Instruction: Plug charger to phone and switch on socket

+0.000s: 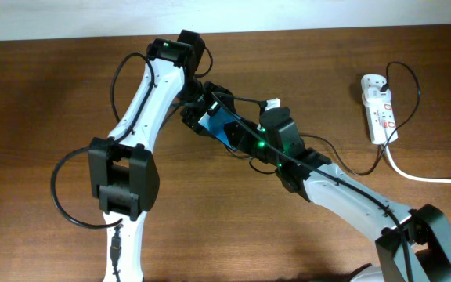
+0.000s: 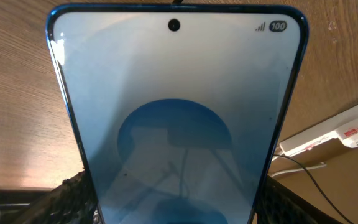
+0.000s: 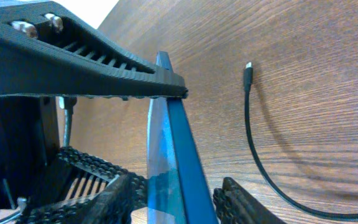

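Observation:
The phone (image 1: 224, 125), blue-screened, is held above the table at centre between both grippers. My left gripper (image 1: 202, 117) is shut on its lower end; in the left wrist view the phone (image 2: 179, 93) fills the frame between the fingers (image 2: 179, 211). My right gripper (image 1: 241, 139) closes on the phone's faces from the other side; in the right wrist view the phone (image 3: 176, 143) stands edge-on between my fingers (image 3: 173, 199). The charger's plug tip (image 3: 248, 67) lies free on the wood, its black cable (image 3: 260, 168) curving away. The socket (image 1: 378, 106) lies at the far right.
The thick white cord (image 1: 429, 178) runs from the socket off the right edge. The black cable (image 1: 418, 94) loops beside the socket. The socket also shows in the left wrist view (image 2: 340, 130). The left gripper's finger (image 3: 92, 62) crosses the top of the right wrist view.

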You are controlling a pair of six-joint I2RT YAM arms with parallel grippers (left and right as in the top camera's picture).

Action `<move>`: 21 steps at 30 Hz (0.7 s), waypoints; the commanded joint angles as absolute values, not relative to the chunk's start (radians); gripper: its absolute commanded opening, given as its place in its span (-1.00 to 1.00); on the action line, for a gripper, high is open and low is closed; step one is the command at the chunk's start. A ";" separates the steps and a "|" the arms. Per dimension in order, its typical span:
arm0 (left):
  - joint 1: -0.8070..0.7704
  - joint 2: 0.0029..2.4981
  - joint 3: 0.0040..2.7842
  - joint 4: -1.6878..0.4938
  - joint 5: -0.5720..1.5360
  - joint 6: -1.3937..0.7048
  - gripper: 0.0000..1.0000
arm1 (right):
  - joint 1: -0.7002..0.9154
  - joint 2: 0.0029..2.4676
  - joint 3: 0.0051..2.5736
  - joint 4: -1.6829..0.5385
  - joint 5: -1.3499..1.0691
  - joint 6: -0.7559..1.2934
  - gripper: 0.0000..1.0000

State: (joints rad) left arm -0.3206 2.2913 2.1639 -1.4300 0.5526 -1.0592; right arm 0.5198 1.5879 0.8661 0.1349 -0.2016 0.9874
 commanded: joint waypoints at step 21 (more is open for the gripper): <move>-0.282 2.275 2.190 -1.431 0.611 -1.032 -0.88 | 0.473 1.603 0.878 0.152 -0.252 0.977 -0.92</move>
